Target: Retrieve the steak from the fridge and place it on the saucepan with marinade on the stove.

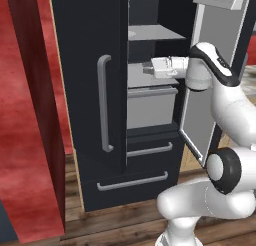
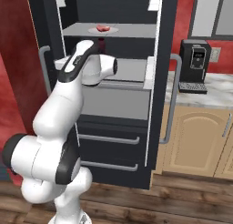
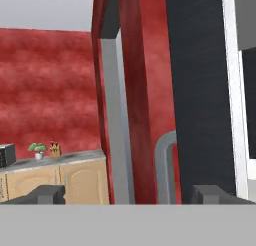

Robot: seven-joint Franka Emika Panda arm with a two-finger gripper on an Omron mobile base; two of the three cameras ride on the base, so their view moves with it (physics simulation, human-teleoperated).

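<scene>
The fridge (image 2: 113, 141) stood with both its doors swung open, so that the arm could reach the light grey shelves inside. The steak (image 2: 103, 28) lay on a pale round plate (image 2: 112, 31) on the upper shelf (image 2: 132, 32), above the level of the arm's wrist; this placement meant, in my judgement, that the hand needed to rise before any grasp. The gripper (image 1: 148, 68) pointed sideways at the middle shelf level, toward the open left door with its grey bar handle (image 1: 104, 102). In the hand view, the two dark fingertips (image 3: 47, 194) stood far apart, so the gripper was spread wide and held nothing.

The saucepan, the marinade and the stove were outside all pictures. In the left base view the open left door hid much of the fridge interior. A dark coffee machine (image 2: 193, 66) stood on the counter (image 2: 214, 91) beside the fridge.
</scene>
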